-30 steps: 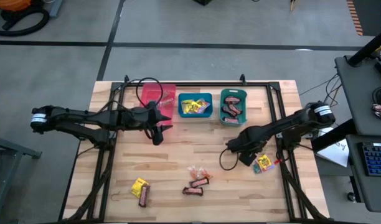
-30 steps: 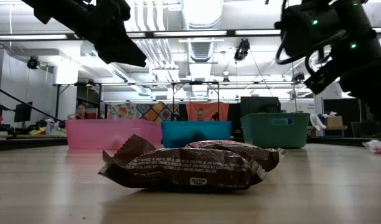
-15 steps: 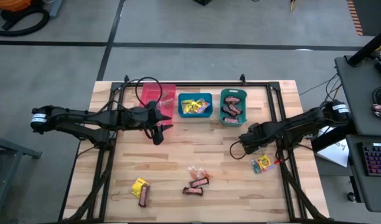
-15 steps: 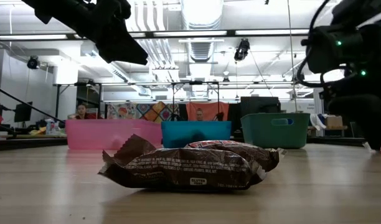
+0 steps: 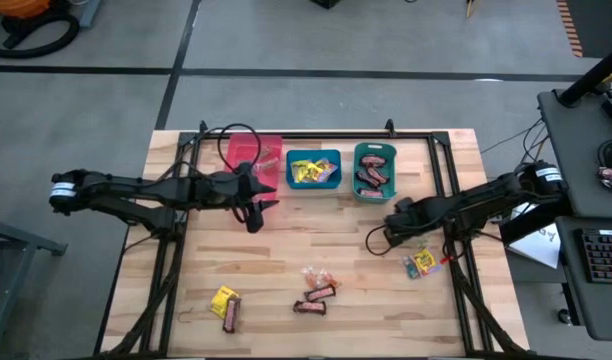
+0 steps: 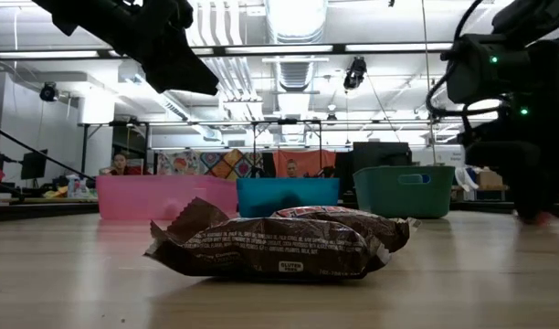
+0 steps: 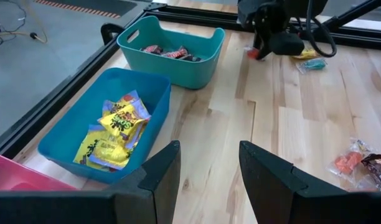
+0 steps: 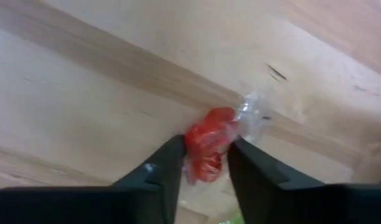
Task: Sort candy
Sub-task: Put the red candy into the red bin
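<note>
The left gripper point(image 5: 254, 207) hangs open and empty in front of the pink bin point(image 5: 254, 155). In the low view the brown bar point(image 6: 279, 245) in front reads "GLUTEN FREE". At the table's right, the right wrist view shows the right gripper point(image 8: 206, 163) pinching a red clear-wrapped candy point(image 8: 209, 148) on the wood.

Even, bright overhead light; the bench point(image 5: 316, 240) shows only soft, short shadows. Low view: ceiling strip lights point(image 6: 293, 47) glare white, arms silhouetted black against them, foreground wrapper point(image 6: 275, 242) sharp, room behind softer. Right wrist view blurred throughout.
</note>
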You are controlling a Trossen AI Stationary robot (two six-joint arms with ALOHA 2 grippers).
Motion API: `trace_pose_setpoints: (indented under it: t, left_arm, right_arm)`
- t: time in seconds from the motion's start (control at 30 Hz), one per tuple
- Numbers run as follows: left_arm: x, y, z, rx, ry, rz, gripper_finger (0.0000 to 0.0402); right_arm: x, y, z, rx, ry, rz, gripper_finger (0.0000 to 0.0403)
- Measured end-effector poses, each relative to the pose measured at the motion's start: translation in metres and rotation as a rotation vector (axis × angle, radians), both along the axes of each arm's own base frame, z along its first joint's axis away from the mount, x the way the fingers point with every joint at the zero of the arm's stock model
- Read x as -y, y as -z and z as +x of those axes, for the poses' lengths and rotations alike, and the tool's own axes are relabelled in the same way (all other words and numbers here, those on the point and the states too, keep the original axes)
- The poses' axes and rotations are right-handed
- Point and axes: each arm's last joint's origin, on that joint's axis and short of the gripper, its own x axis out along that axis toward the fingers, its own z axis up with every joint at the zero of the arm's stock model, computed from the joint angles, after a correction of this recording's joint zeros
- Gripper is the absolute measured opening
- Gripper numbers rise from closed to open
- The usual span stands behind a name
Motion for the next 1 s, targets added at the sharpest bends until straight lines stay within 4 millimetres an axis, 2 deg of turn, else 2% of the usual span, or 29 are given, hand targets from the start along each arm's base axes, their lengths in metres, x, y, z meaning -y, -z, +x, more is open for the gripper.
trace_pose_setpoints:
  t: [0.17, 0.27, 0.43, 0.63, 0.8, 1.0]
  left_arm:
    - [0.0, 0.006, 0.005, -0.023, 0.0, -0.001, 0.0148]
    - [0.0, 0.011, 0.009, -0.047, 0.0, -0.002, 0.0148]
    - [-0.001, 0.017, 0.017, -0.05, 0.001, -0.003, 0.0148]
    - [0.0, 0.022, 0.028, -0.018, 0.041, -0.021, 0.0148]
    - [0.002, 0.026, 0.039, 0.033, 0.094, -0.04, 0.0148]
    - [0.006, 0.034, 0.056, 0.103, 0.126, -0.04, 0.0148]
  right_arm:
    - [0.0, -0.004, 0.004, 0.017, -0.024, 0.001, 0.0041]
    - [-0.001, -0.005, 0.006, 0.021, -0.042, 0.003, 0.0016]
    - [-0.002, -0.009, 0.009, 0.033, -0.094, 0.004, 0.0014]
    - [-0.011, -0.027, 0.023, 0.12, -0.227, 0.005, 0.0013]
    - [-0.023, -0.044, 0.043, 0.308, -0.374, -0.016, 0.0013]
    - [-0.036, -0.057, 0.07, 0.576, -0.638, -0.217, 0.0013]
